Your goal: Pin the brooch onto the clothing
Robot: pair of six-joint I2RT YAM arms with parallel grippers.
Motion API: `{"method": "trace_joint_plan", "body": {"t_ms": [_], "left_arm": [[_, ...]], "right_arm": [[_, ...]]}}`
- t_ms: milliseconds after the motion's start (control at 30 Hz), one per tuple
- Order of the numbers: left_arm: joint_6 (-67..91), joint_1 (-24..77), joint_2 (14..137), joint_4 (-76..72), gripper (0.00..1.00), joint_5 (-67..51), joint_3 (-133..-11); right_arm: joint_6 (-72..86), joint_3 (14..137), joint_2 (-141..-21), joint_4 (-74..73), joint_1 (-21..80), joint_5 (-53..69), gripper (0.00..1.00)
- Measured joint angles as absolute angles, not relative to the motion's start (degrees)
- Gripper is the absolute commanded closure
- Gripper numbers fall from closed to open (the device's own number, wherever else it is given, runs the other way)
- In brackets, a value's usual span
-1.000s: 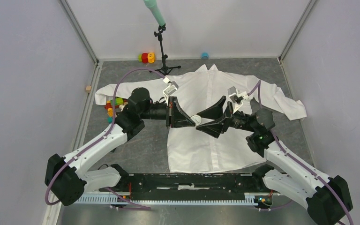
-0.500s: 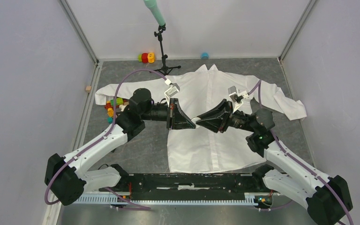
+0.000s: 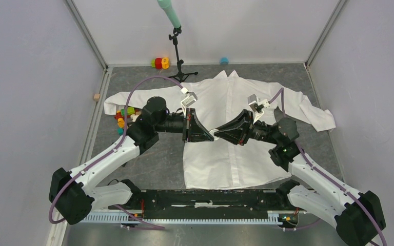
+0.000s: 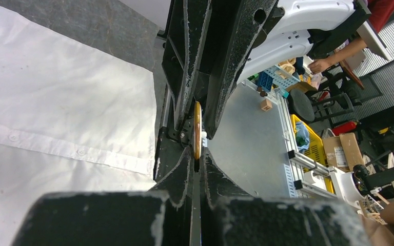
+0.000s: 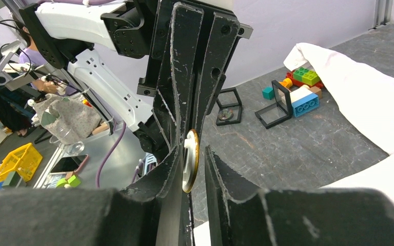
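The brooch (image 3: 215, 131), a small gold-rimmed disc, hangs in the air between both grippers above the white shirt (image 3: 225, 159). It shows edge-on in the left wrist view (image 4: 197, 130) and in the right wrist view (image 5: 190, 160). My left gripper (image 3: 212, 134) comes from the left and is shut on the brooch's lower edge (image 4: 198, 155). My right gripper (image 3: 219, 132) comes from the right, and its jaws are closed in on the disc's two faces (image 5: 195, 154). A thin slit shows beside the rim. The shirt lies flat, buttoned side up, with its placket in the left wrist view (image 4: 56, 148).
Toy blocks (image 3: 123, 115) lie by the shirt's left sleeve, also in the right wrist view (image 5: 302, 87). Two black square frames (image 5: 274, 105) stand near them. A microphone stand (image 3: 177, 56), red and yellow blocks (image 3: 159, 62) and a teal piece (image 3: 224, 60) are at the back.
One second ago my right gripper was wide open beside the brooch. It has since closed in around the brooch. My left gripper has kept its hold and barely moved.
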State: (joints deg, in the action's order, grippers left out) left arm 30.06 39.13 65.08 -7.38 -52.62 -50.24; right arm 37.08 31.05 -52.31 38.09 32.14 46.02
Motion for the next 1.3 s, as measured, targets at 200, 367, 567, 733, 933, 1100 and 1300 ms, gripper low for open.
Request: {"method": "trace_joint_plan", "body": {"t_ms": [200,367,567,733,933,1100,1300], "left_arm": [[29.36,39.13,65.08,-5.89,0.98,-52.40,-50.24],[28.88,39.16,65.10,-4.56,0.98,-51.68,-50.24],[28.86,39.09,65.41,-3.05,0.98,-51.00,-50.22],[28.84,39.00,65.54,-2.63,0.98,-50.96,-50.22],[28.82,39.38,65.54,-2.33,0.98,-50.81,-50.22],[27.92,40.10,65.65,-2.15,0.98,-50.85,-50.26],[26.04,40.29,65.87,-0.12,0.98,-47.97,-51.13]], "right_arm": [[34.11,31.05,-51.35,34.50,32.27,45.47,0.82],[30.28,31.07,-51.05,31.18,32.91,43.64,0.86],[25.85,31.66,-51.20,27.73,34.35,41.25,0.87],[23.88,32.18,-51.31,26.06,35.11,40.49,0.76],[22.11,32.56,-50.43,24.23,35.51,39.97,0.50],[21.39,32.56,-48.29,21.67,35.55,38.68,0.29],[20.53,32.56,-43.51,19.94,35.75,36.88,0.15]]}}
